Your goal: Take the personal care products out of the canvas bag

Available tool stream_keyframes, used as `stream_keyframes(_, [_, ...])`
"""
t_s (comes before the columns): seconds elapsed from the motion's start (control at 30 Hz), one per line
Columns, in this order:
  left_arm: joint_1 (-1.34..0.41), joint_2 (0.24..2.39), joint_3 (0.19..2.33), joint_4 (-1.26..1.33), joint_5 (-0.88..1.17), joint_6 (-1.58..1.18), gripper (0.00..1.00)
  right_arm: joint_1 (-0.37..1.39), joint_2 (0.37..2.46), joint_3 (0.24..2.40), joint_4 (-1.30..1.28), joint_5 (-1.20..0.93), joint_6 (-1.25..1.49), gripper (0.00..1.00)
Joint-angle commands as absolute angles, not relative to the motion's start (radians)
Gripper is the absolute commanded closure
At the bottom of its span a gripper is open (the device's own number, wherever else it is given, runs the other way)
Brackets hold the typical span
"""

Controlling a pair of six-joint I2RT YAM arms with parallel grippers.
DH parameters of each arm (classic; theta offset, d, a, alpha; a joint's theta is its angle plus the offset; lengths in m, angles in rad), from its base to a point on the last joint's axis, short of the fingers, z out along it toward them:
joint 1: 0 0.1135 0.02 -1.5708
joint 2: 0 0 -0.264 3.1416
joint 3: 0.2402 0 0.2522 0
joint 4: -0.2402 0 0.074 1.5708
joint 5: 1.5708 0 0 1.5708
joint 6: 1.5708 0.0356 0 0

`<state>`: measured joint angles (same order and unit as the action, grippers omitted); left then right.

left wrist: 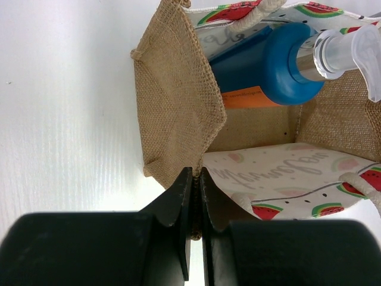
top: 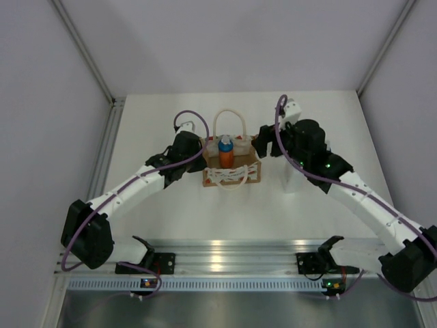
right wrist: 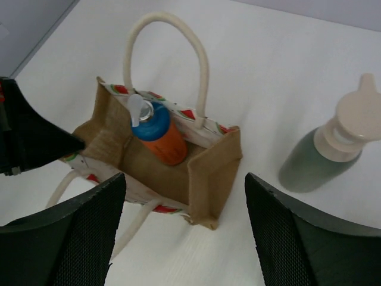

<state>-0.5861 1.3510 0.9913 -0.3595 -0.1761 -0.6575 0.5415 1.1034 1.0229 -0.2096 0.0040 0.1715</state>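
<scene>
We saw white arm links (top: 136,183) with black joints (top: 87,232), purple cables (top: 188,115), and a black, mesh-textured right gripper (right wrist: 184,185).

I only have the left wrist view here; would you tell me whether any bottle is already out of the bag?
Observer: Yes, the grey-green pump bottle stands upright on the table, to the right of the canvas bag.
Operator: Thank you. Is the right arm holding anything?
Observer: No, the right gripper has its fingers open and empty, near the bag's right side.
</scene>
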Motion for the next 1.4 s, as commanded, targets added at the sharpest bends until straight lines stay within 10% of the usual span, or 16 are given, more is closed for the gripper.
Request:
stream_keyframes(0.0, [-0.588,1.361,1.026,-0.350,-0.160,-0.676,1.00,0.636,1.167,1.118,-0.190,0.075,0.178,0.23])
stream_keyframes(0.77, [-0.589,1.371,1.020,-0.350,-0.164,-0.693,1.00,0.769,1.764,1.476,-0.206,0.207,0.163,0.23])
stream_keyframes(1.37, [-0.588,1.385,1.023,-0.348,-0.166,-0.695,1.00,0.834,1.798,1.466,-0.155,0.367,0.167,0.26])
